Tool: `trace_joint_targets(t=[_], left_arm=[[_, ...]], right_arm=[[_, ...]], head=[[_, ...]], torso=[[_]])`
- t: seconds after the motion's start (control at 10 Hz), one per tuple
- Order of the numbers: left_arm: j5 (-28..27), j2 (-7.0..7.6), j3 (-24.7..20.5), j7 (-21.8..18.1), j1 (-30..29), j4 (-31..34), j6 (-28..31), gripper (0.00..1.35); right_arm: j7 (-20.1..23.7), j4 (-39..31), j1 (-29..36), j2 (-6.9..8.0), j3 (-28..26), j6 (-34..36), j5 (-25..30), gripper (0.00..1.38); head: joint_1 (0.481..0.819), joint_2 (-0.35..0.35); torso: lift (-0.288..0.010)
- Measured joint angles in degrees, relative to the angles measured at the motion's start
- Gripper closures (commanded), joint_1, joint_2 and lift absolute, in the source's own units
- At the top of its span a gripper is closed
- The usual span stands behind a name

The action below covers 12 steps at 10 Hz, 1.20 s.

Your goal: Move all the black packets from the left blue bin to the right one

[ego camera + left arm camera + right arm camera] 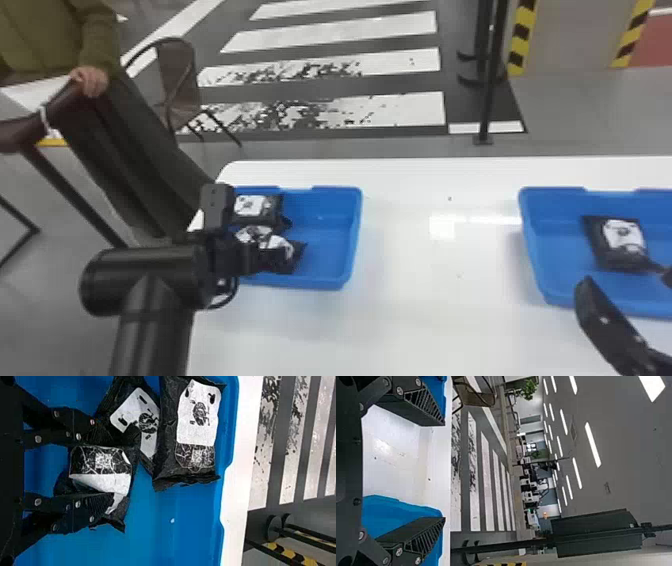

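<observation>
The left gripper [248, 257] is down in the left blue bin [351, 235] at a crumpled black packet [101, 463]; whether it has closed on the packet cannot be told. The wrapper is rumpled, its white label creased beside a dark panel with a pale square code. Alongside, a second packet [148, 425] lies askew, its label printed with a dark emblem, against a smoother, plumper third [198, 415] near the far wall. Across the white table [425, 300], the right gripper [625, 278], fingers wide apart, is at the right blue bin [531, 235], where one white-labeled black packet [622, 240] lies.
</observation>
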<state>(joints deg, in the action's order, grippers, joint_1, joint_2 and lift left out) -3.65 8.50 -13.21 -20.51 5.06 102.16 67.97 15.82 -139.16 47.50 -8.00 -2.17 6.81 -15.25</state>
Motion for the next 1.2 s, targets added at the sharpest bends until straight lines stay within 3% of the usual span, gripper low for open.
trace_joint_targets(t=[0.4,0.7,1.0,1.2], left_arm=[[9.4,-1.0,-2.4,-0.3,-8.2,15.1,-1.4,1.2],[18.7,-1.63,-2.3,-1.4,-14.3,24.2,-5.1,1.2],[29.6,-1.77,1.8,-3.4,-18.8,26.6,-11.5,1.2],[33.4,-1.59,4.8,-3.8,-19.6,26.6,-12.5,1.2]], right_arm=[[0.2,0.4,-1.0,0.0,0.2,0.6,-1.4,0.19],[4.8,4.8,-8.2,0.0,1.8,2.9,-6.3,0.19],[8.8,12.6,-18.0,0.0,3.2,6.7,-12.2,0.19],[9.9,16.5,-22.9,-0.03,3.4,9.2,-14.3,0.19]], head=[[0.695,0.202],[0.695,0.165],[0.695,0.075],[0.695,0.037]], torso=[[-0.14],[-0.14],[-0.14],[-0.14]])
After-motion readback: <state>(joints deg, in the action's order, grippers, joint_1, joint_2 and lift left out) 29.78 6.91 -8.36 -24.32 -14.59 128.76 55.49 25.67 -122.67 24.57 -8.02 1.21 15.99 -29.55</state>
